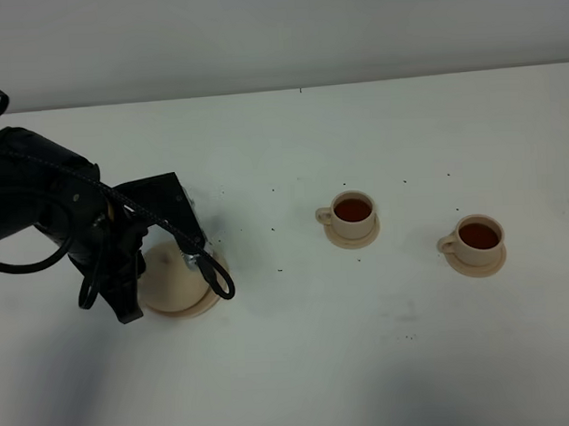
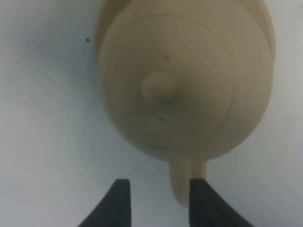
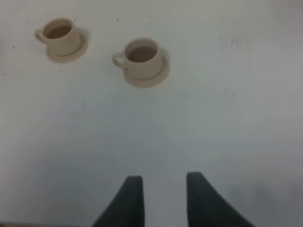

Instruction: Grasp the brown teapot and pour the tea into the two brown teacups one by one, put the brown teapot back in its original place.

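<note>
Left black gripper [image 2: 158, 201] parted beside pale tan teapot's loop handle [image 2: 182, 182], one finger touching it.
Squat round pale tan ceramic teapot [image 2: 184, 80], domed lid, small knob, upright on white table [image 1: 364, 360]; handle toward gripper.

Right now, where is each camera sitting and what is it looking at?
Exterior high: up above, looking down at the table, both teacups and the left arm over the teapot.
Left wrist: on the left arm, over the teapot's lid; left gripper shows.
Right wrist: on the right arm, facing the cups; right gripper shows.
High and right wrist views share the cups.
</note>
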Controlling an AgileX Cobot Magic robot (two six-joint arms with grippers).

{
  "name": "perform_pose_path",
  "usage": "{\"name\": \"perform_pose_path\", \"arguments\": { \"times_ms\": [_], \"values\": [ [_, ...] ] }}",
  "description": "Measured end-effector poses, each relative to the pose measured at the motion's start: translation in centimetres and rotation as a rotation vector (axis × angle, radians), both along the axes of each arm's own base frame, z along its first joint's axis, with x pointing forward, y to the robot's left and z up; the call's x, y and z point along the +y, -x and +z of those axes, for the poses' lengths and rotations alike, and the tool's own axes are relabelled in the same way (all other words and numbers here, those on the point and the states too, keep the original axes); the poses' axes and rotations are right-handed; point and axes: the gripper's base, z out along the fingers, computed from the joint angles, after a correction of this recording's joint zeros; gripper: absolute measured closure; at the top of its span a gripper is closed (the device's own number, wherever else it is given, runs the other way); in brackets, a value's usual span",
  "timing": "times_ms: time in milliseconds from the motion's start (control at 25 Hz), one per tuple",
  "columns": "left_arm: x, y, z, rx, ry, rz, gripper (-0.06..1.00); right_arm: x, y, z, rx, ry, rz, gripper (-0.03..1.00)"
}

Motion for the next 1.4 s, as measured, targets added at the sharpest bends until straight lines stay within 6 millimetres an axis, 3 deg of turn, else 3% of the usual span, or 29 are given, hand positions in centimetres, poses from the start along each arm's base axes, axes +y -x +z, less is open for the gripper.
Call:
{"name": "perform_pose_path", "arguments": {
  "times_ms": [360, 640, 800, 1040, 1400],
  "values": [
    [-0.4, 1.8, 5.2, -0.133, 0.201, 0.066, 0.64, 0.0, 0.0, 0.0, 0.000, -0.001, 0.000, 0.73],
    [2.1, 4.3, 11.0, -0.350, 0.024, -0.086, 0.71, 0.0, 0.0, 0.0, 0.000, -0.001, 0.000, 0.73],
    [3.3, 6.1, 12.3, -0.318, -0.036, -0.066, 0.73, 0.0, 0.0, 0.0, 0.000, -0.001, 0.000, 0.73],
    [4.3, 9.1, 14.2, -0.290, 0.141, 0.042, 0.73, 0.0, 0.0, 0.0, 0.000, 0.000, 0.001, 0.73],
    [5.2, 14.5, 17.6, -0.379, 0.279, 0.048, 0.73, 0.0, 0.0, 0.0, -0.001, -0.001, 0.000, 0.73]
  ]
}}
